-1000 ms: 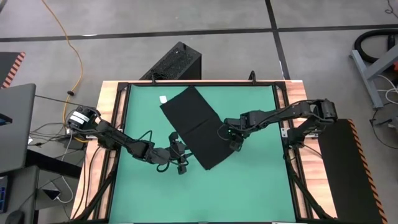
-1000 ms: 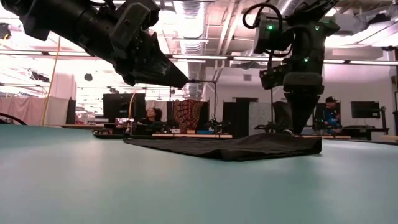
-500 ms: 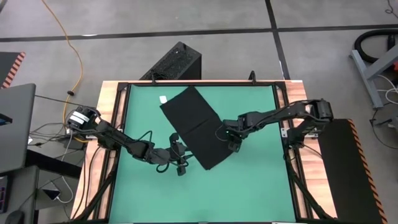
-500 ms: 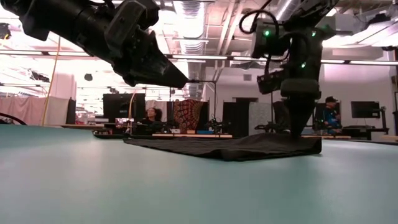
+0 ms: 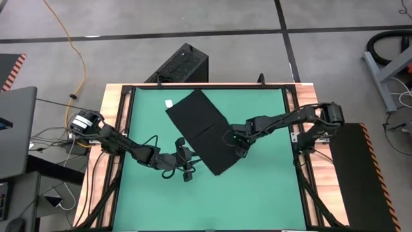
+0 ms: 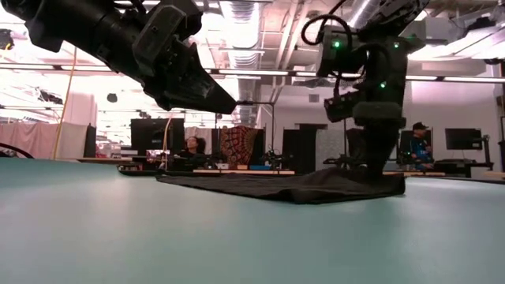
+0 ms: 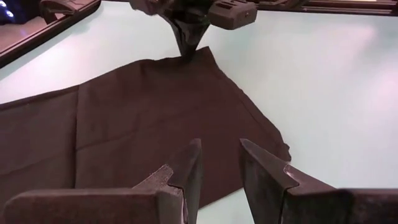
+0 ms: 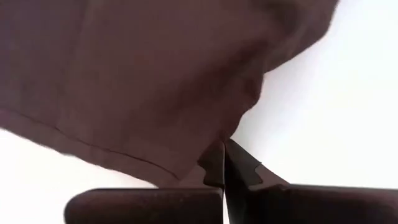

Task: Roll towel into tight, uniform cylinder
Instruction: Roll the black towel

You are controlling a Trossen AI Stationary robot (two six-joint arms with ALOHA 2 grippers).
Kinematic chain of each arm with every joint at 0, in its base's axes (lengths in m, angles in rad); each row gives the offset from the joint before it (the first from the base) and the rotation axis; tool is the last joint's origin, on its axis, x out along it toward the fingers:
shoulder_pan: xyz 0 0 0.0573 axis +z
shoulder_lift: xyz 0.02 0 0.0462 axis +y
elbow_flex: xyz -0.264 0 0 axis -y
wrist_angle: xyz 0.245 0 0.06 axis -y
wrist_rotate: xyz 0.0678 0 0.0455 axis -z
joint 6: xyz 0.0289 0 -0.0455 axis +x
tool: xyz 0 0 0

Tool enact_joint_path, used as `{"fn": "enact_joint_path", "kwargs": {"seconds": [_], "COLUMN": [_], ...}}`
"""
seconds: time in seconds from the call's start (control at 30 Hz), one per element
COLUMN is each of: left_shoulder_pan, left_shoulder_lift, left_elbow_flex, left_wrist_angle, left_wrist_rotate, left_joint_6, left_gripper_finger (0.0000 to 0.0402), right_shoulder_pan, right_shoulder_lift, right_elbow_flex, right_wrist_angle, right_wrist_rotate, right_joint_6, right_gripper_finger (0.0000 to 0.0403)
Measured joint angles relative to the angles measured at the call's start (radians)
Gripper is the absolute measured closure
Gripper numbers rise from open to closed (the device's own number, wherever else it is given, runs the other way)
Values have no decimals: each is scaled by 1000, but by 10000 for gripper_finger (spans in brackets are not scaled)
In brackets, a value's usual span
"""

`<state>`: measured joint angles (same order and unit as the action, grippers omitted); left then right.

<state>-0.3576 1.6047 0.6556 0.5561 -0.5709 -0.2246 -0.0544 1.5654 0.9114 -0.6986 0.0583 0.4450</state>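
The black towel (image 5: 203, 129) lies flat and slanted on the green mat (image 5: 270, 187), its white tag (image 5: 169, 102) at the far-left corner. My right gripper (image 5: 236, 145) is down on the towel's right edge, shut, with the cloth puckered at its tips in the right wrist view (image 8: 224, 163). In the low view this gripper (image 6: 377, 170) stands upright on the towel's (image 6: 276, 185) bunched end. My left gripper (image 5: 187, 162) hovers above the mat just left of the towel's near corner, fingers a little apart and empty (image 7: 221, 163). The left wrist view shows the towel (image 7: 137, 118) ahead of it.
A black ribbed box (image 5: 181, 64) stands on the floor behind the table. The table's wooden frame (image 5: 116, 103) and black rails edge the mat. Bare mat lies in front of the towel. People sit in the room far behind (image 6: 189, 147).
My right gripper has shifted slightly left along the towel's edge and the cloth has bunched under it. My left gripper has barely moved.
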Motion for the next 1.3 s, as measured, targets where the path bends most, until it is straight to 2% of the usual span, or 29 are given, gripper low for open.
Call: {"fn": "enact_joint_path", "kwargs": {"seconds": [0.27,0.43,0.67,0.8,0.9,1.0,1.17,1.23,1.3], "left_shoulder_pan": [0,0,-5,-10,-10,-15,-55,-73,-91], "left_shoulder_lift": [0,0,0,76,199,316,439,473,510], "left_elbow_flex": [0,0,0,1,58,161,344,407,468], "left_wrist_angle": [2,18,106,226,304,275,147,121,100], "left_wrist_rotate": [-2,-38,-43,-45,-54,-114,-372,-424,-423], "left_joint_6": [2,10,99,166,187,212,315,347,348], "left_gripper_finger": [305,305,305,305,305,305,305,305,305], "right_shoulder_pan": [44,62,76,74,75,76,74,74,74], "right_shoulder_lift": [-122,-203,-237,-233,-221,-207,-186,-186,-186], "right_elbow_flex": [55,79,79,79,79,80,80,80,80], "right_wrist_angle": [67,115,222,226,255,299,295,298,299], "right_wrist_rotate": [-7,-7,-7,-6,-3,-4,-3,0,3], "right_joint_6": [119,161,183,179,190,202,201,191,182], "right_gripper_finger": [398,400,402,402,402,402,402,402,403]}}
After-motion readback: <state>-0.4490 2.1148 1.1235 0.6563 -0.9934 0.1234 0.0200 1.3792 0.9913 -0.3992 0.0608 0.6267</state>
